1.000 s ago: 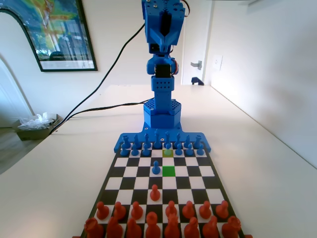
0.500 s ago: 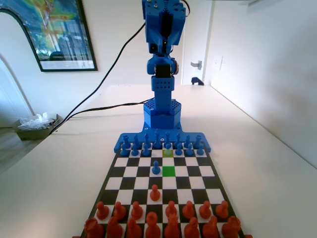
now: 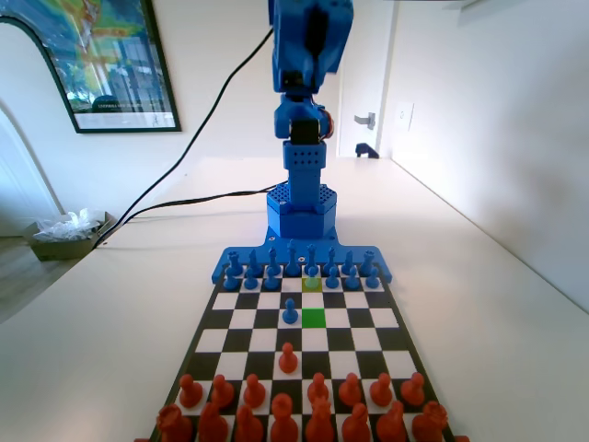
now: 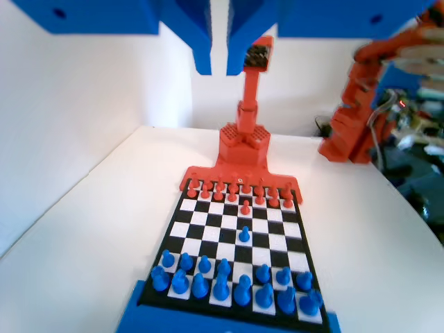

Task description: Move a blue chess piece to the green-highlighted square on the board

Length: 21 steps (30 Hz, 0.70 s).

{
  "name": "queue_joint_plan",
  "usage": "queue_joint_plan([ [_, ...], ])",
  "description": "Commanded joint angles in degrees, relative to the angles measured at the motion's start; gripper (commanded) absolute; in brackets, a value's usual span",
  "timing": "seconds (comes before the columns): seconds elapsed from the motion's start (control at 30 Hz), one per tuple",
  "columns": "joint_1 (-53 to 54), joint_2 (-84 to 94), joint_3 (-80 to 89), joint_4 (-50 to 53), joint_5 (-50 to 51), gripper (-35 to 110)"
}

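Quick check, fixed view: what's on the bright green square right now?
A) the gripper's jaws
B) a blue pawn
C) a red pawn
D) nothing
D: the green-highlighted square is bare; a lone blue pawn stands one square to its left, and the gripper hangs high above the board, holding nothing.

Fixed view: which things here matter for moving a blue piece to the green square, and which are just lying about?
For the job:
gripper, jaws slightly apart and empty
blue pawn on the olive square
green square
board

Just lying about:
red pieces
framed picture
black cable
box of crumpled plastic
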Motion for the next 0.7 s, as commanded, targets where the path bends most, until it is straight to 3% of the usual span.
queue_joint_plan([
  [0.0,-0.7,-7.3,-6.6,2.1,2.1,6],
  [0.27,3.3,-17.1,1.1,-3.4,10.0,4],
  [0.67,-0.4,-21.5,12.5,-8.4,26.5,2],
])
